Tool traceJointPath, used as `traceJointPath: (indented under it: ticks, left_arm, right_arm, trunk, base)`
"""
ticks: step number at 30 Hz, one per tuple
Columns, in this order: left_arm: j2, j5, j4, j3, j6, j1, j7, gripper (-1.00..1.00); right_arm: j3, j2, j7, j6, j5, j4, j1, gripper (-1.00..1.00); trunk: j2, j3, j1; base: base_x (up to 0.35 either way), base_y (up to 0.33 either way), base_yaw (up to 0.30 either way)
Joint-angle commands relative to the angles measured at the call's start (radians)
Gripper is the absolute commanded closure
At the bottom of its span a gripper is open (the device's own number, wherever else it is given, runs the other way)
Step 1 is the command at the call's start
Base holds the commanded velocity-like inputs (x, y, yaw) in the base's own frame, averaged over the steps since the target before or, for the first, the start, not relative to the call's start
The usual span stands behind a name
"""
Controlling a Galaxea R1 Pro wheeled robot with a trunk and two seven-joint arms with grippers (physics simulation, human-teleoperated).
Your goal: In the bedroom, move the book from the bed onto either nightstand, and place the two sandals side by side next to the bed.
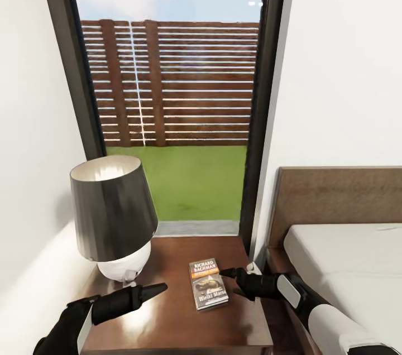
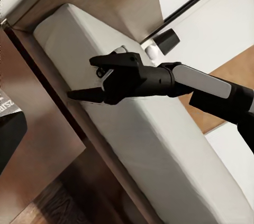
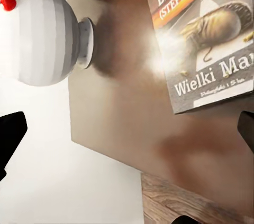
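Two end effectors sit low over the nightstand [image 1: 167, 327], nearest the camera in the head view. The left end effector [image 1: 153, 289] has its fingers open, seen edge-on as one dark point that aims across the glossy top toward the book [image 1: 208, 283], a little apart from the near left edge of its cover. The right end effector [image 1: 230, 281] comes in from the bed [image 1: 346, 265] side with its fingers spread; one tip lies just beside the book's right edge, by the title, but whether it touches I cannot tell. The left wrist view shows those fingers [image 2: 84, 95] standing apart with nothing between them.

Flat on the nightstand's top lies the book, cover up, its long axis running away from the robot, the title end far and the "Wielki Marsz" end near. It lies between the two end effectors, and the right one is the nearer. By my reading the book step looks done, so the left arm's coming move is likely to draw back, away from the cover, without dragging it.

Beyond the book, on the left of the same top, stands a lamp [image 1: 114, 215] with a dark shade and round white base. Farther still, the window [image 1: 178, 92] shows grass and a slatted fence
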Motion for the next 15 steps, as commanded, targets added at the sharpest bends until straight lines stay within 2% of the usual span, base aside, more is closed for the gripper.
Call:
traceJointPath:
  ticks: [1, 5, 9, 11, 15]
  left_arm:
    - [-0.001, -0.011, 0.000, 0.005, 0.010, -0.001, -0.006, -1.00]
    - [0.000, -0.013, 0.022, 0.006, 0.006, 0.001, 0.031, -1.00]
    - [0.001, -0.014, 0.042, 0.008, -0.004, 0.010, 0.066, -1.00]
    - [0.003, -0.015, 0.065, 0.008, -0.027, 0.012, 0.081, -1.00]
    - [0.011, -0.016, 0.153, 0.009, -0.119, 0.014, 0.130, -1.00]
  right_arm:
    - [0.009, -0.001, 0.001, -0.001, -0.007, -0.001, 0.000, -1.00]
    - [0.011, -0.001, 0.000, -0.017, -0.003, -0.001, 0.000, -1.00]
    - [0.013, -0.001, 0.002, -0.088, 0.004, 0.000, 0.001, -1.00]
    - [0.013, -0.001, 0.002, -0.107, 0.004, -0.001, 0.001, -1.00]
    - [0.012, -0.003, 0.003, -0.123, 0.005, 0.000, 0.003, -1.00]
  trunk:
    - [0.007, 0.002, -0.004]
    - [0.035, 0.015, -0.019]
    - [0.063, 0.027, -0.035]
    - [0.077, 0.033, -0.042]
    - [0.105, 0.046, -0.058]
  base:
    - [0.000, 0.000, 0.000]
    - [0.000, 0.000, 0.000]
    - [0.000, 0.000, 0.000]
    - [0.000, 0.000, 0.000]
    - [0.000, 0.000, 0.000]
